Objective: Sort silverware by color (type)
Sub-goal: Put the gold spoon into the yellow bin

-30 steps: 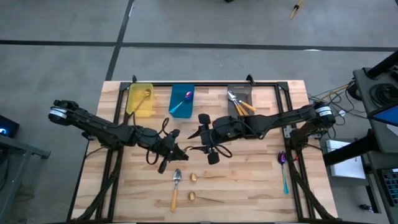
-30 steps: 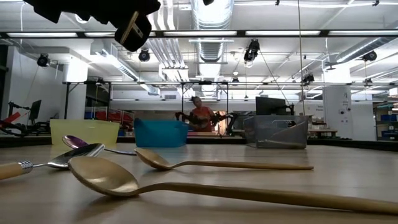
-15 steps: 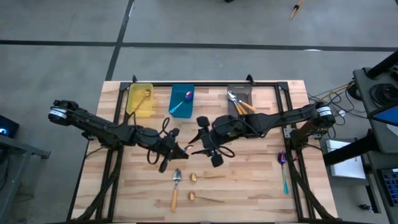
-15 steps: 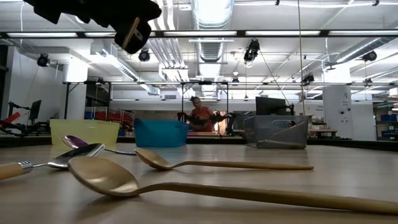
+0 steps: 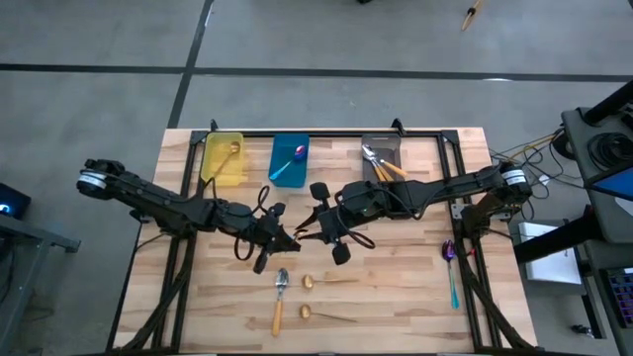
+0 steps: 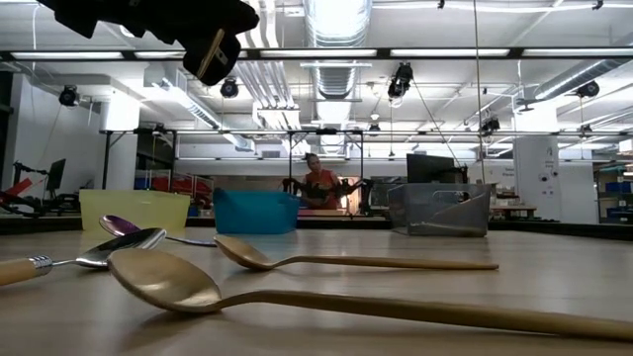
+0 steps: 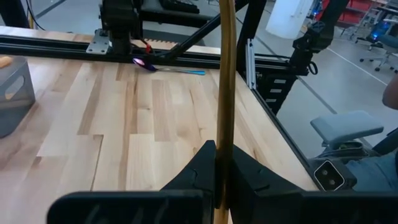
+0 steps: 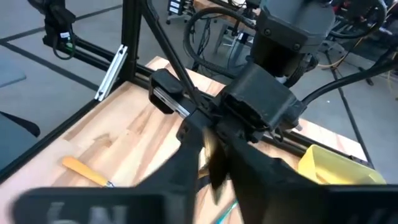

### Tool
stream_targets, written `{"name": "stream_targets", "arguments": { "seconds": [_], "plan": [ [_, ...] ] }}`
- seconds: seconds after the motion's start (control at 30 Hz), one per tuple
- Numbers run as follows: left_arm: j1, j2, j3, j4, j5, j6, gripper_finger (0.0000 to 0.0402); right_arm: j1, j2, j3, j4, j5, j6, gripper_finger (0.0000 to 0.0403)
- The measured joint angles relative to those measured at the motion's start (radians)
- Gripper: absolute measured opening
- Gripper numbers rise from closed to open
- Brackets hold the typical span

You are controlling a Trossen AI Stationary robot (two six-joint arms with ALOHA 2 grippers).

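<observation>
The bench (image 5: 415,297) was pale wood. Bins were yellow (image 5: 222,158), blue (image 5: 288,160) and grey (image 5: 382,156). Two spoons (image 5: 326,281) were gold; one (image 5: 278,302) had an orange handle.

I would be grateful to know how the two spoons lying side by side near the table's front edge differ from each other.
The orange-handled spoon has a silver bowl and a thick handle; the gold spoon beside it is one colour and thin. The orange-handled spoon points toward the bins, while the gold spoon lies crosswise. Both rest flat on the wooden table, untouched by either gripper.
</observation>
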Motion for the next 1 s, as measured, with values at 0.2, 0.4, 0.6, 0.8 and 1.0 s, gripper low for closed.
{"name": "stream_targets", "arguments": {
  "seconds": [0.2, 0.4, 0.6, 0.8, 1.0],
  "plan": [
    [0.0, 0.0, 0.0, 0.007, 0.0, -0.014, 0.0003, -0.002, 0.0, -0.001, 0.007, 0.045, -0.03, 0.002],
    [-0.002, 0.0, 0.0, 0.008, -0.04, 0.001, 0.0021, -0.002, 0.0, -0.002, 0.002, 0.074, -0.015, 0.0014],
    [-0.002, 0.0, 0.003, 0.008, -0.055, 0.018, 0.0045, -0.002, 0.0, -0.004, -0.026, 0.067, -0.013, 0.0013],
    [0.0, -0.003, 0.006, -0.016, -0.146, 0.038, 0.0081, 0.0, -0.007, -0.004, -0.085, 0.137, -0.008, 0.0012],
    [0.0, -0.034, 0.006, -0.109, -0.348, 0.053, 0.0126, 0.003, -0.044, -0.005, -0.213, 0.285, 0.03, 0.0011]
  ]
}}
